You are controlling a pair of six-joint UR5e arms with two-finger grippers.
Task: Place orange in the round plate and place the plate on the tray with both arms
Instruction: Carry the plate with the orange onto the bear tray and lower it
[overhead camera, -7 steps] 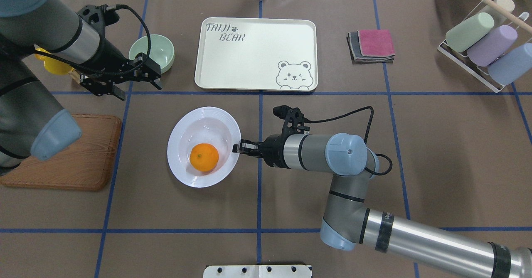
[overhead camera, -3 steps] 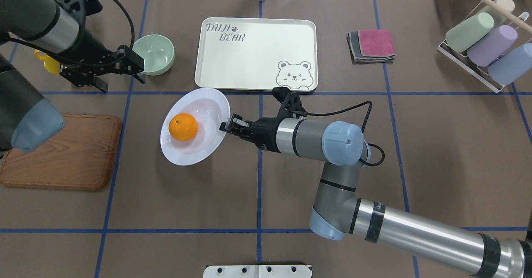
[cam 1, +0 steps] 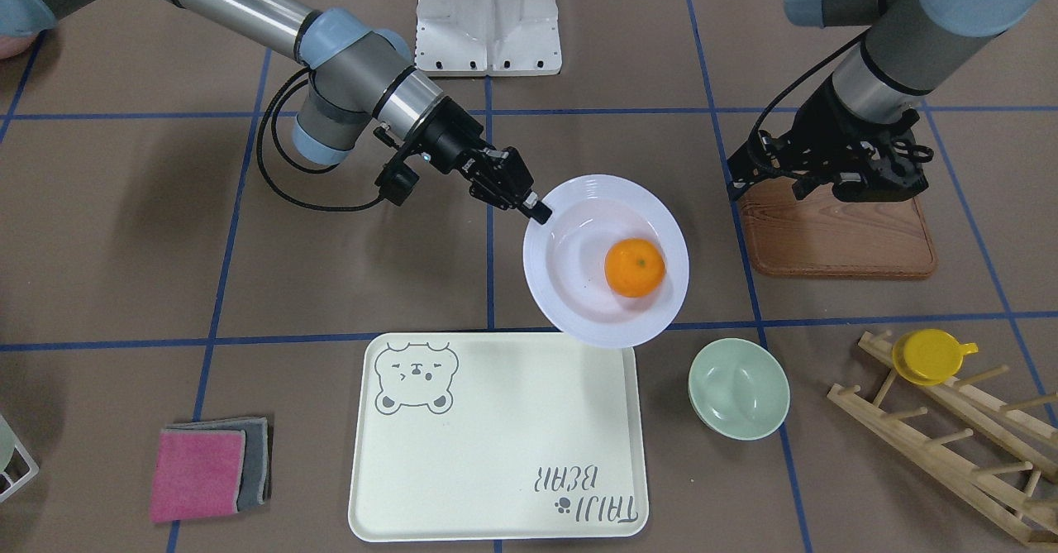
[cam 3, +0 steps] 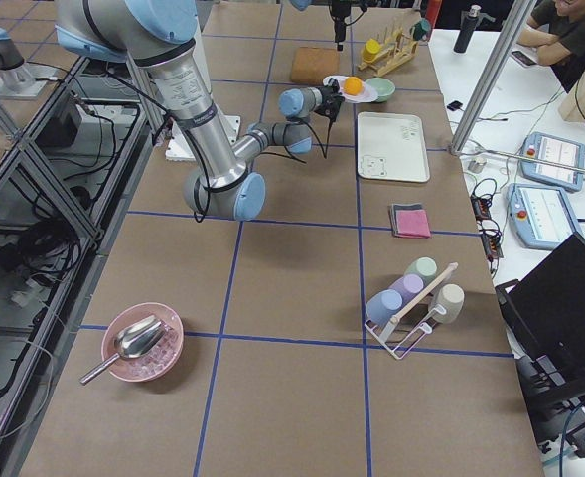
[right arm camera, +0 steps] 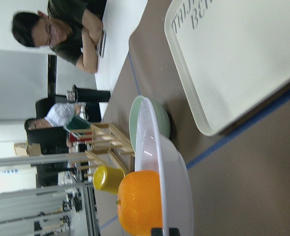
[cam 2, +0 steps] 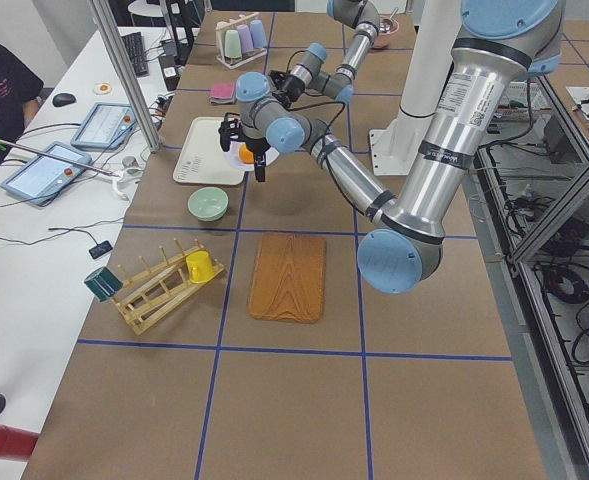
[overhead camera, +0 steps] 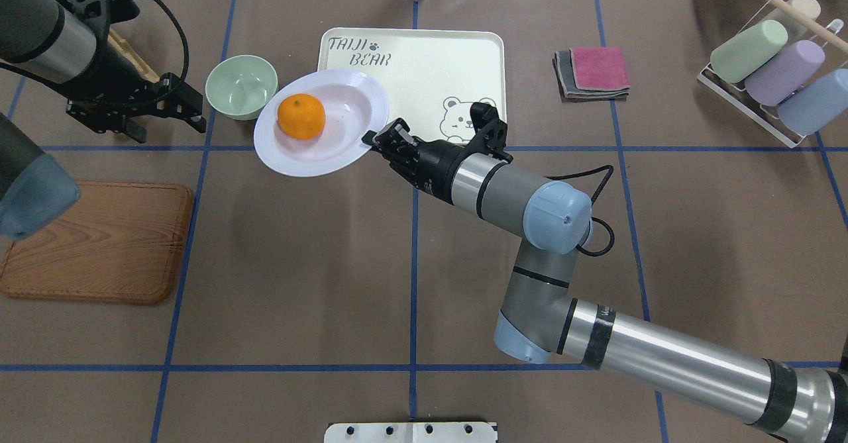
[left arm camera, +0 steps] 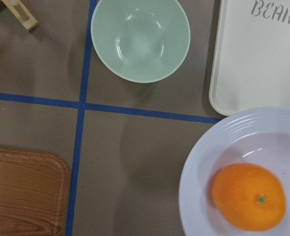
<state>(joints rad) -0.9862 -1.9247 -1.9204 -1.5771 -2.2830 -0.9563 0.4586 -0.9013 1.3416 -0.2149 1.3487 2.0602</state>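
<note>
green bowl [overhead camera: 241,87] beside plate [overhead camera: 331,157], seemingly apart

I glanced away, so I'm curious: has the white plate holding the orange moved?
Yes. In the overhead view the round plate has travelled away from the robot, across the blue tape line, and now overlaps the near-left corner of the tray.

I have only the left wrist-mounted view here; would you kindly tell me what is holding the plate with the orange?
Observer: The right gripper is shut on the round plate's rim, on the side away from the orange.
Operator: Thank you; and what about the other arm?
Observer: The left gripper is open and holds nothing, beside the pale-green bowl in the overhead view.
</note>
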